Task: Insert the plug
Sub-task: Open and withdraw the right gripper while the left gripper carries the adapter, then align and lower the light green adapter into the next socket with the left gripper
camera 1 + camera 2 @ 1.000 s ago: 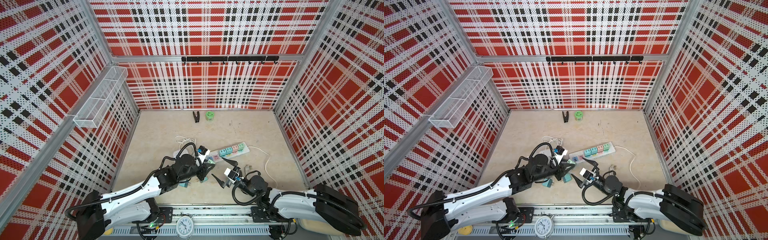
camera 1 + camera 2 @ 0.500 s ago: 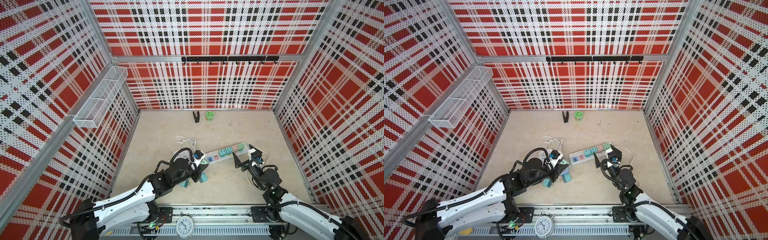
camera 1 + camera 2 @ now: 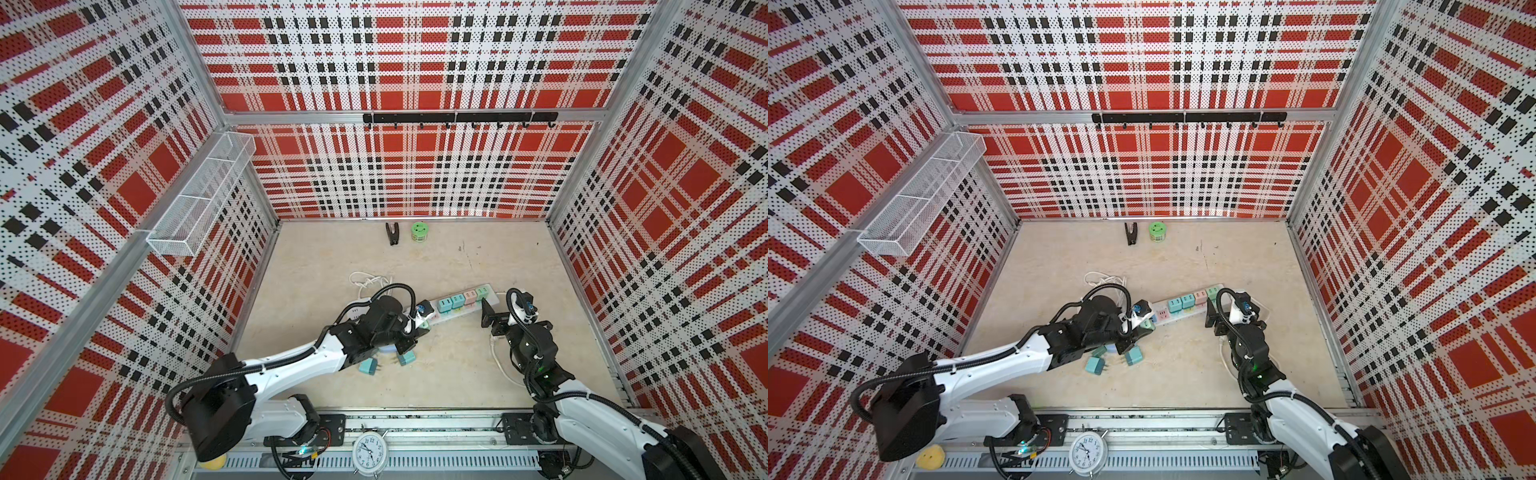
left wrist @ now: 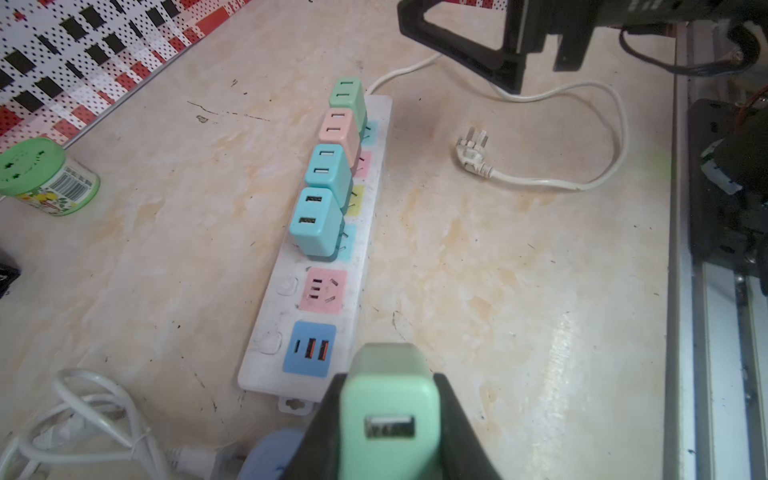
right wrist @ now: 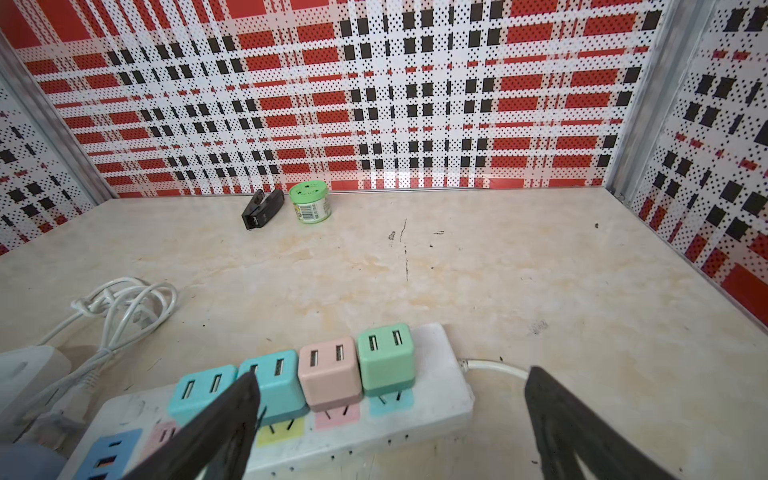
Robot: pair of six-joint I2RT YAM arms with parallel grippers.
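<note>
My left gripper (image 4: 390, 419) is shut on a mint-green plug (image 4: 388, 399), a small USB charger block. It hangs by the near end of the white power strip (image 4: 380, 199), beside the blue USB socket (image 4: 309, 347) and the empty pink socket (image 4: 322, 289). Several charger blocks (image 4: 316, 220) stand in the strip's other sockets. In both top views the strip (image 3: 461, 312) (image 3: 1183, 319) lies slantwise mid-table, with the left gripper (image 3: 422, 322) (image 3: 1147, 325) at its left end. My right gripper (image 5: 392, 376) (image 3: 498, 307) is open and empty, straddling the strip's right end.
Loose teal plugs (image 3: 368, 365) (image 3: 406, 357) lie under the left arm. A coiled white cable (image 3: 368, 280) lies behind it. The strip's cord and plug (image 4: 473, 156) trail near the right arm. A green can (image 3: 419, 231) and black clip (image 3: 391, 233) stand at the back wall.
The right arm swung from the front middle out to the strip's right end, gripper open. The left gripper, still holding the green plug, shifted slightly by the strip's left end.
</note>
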